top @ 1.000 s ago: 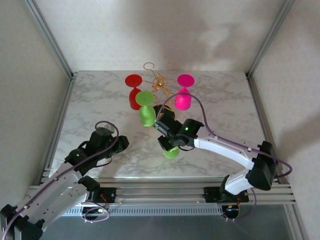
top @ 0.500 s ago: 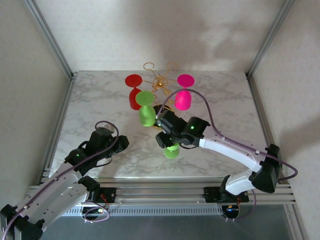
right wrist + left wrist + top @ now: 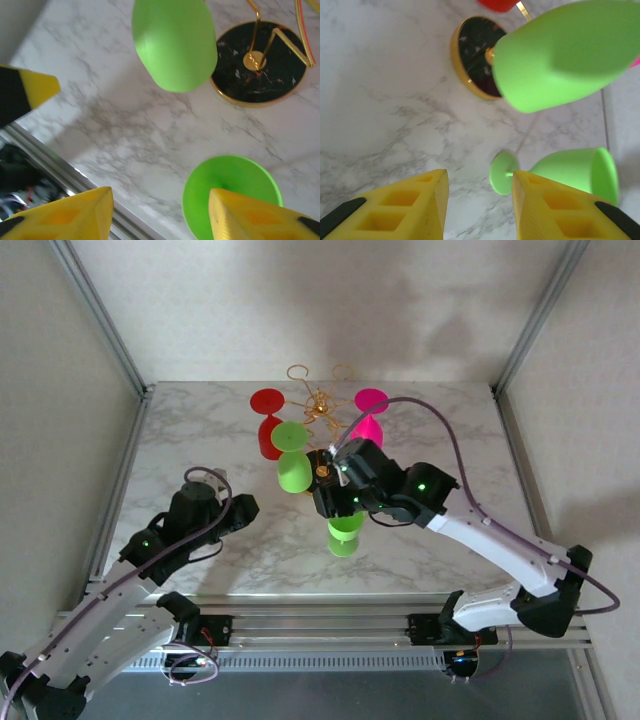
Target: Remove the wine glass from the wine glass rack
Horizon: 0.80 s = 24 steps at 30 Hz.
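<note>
Wine glass [image 3: 345,533] stands on the bench [image 3: 200,440], six o'clock of the rack [image 3: 320,405]; right pincer [image 3: 157,200] has spread and lifted: removal looks done.

Gold wire rack [image 3: 320,405] at upper centre; red glass [image 3: 270,440], pink glass [image 3: 370,400] and green glass [image 3: 294,475] hang inverted; second green glass [image 3: 346,526] stands upright below centre.

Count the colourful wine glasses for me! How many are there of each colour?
Green wine glasses: 2 (hanging green glass, loose green glass)
Red wine glass: 1
Pink wine glass: 1
Total: 4 glasses, 3 of them hanging from the thin gold wire rack.
</note>
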### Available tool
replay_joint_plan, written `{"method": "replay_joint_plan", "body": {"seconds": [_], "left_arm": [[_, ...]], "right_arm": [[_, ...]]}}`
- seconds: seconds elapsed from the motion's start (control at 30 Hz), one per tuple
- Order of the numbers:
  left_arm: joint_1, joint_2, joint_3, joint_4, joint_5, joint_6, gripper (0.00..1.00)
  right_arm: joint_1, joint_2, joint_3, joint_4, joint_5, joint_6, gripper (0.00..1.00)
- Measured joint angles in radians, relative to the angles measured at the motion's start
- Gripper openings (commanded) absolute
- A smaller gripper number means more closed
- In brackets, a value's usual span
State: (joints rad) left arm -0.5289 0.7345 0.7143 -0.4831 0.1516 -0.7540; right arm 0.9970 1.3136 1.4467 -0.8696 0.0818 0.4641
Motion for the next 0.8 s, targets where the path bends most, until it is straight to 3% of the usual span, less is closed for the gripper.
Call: {"method": "replay_joint_plan", "body": {"seconds": [0.17, 0.23, 0.43, 0.67, 0.8], "left_arm": [[-0.001, 0.062, 0.112, -0.003, -0.016, 0.051, 0.39], [-0.001, 0.081, 0.149, 0.004, -0.022, 0.06, 0.39], [-0.001, 0.088, 0.159, 0.051, -0.023, 0.067, 0.41], [0.0, 0.104, 0.159, 0.104, -0.025, 0.064, 0.42], [0.0, 0.1, 0.163, 0.127, -0.034, 0.054, 0.43]], "right_arm": [[-0.066, -0.023, 0.0, 0.086, -0.124, 0.061, 0.57], [-0.086, -0.019, 0.0, 0.124, -0.171, 0.086, 0.63], [-0.119, -0.012, 0.001, 0.238, -0.282, 0.14, 0.68], [-0.158, 0.043, 0.001, 0.321, -0.356, 0.188, 0.65], [-0.191, 0.074, -0.002, 0.382, -0.378, 0.229, 0.56]]}}
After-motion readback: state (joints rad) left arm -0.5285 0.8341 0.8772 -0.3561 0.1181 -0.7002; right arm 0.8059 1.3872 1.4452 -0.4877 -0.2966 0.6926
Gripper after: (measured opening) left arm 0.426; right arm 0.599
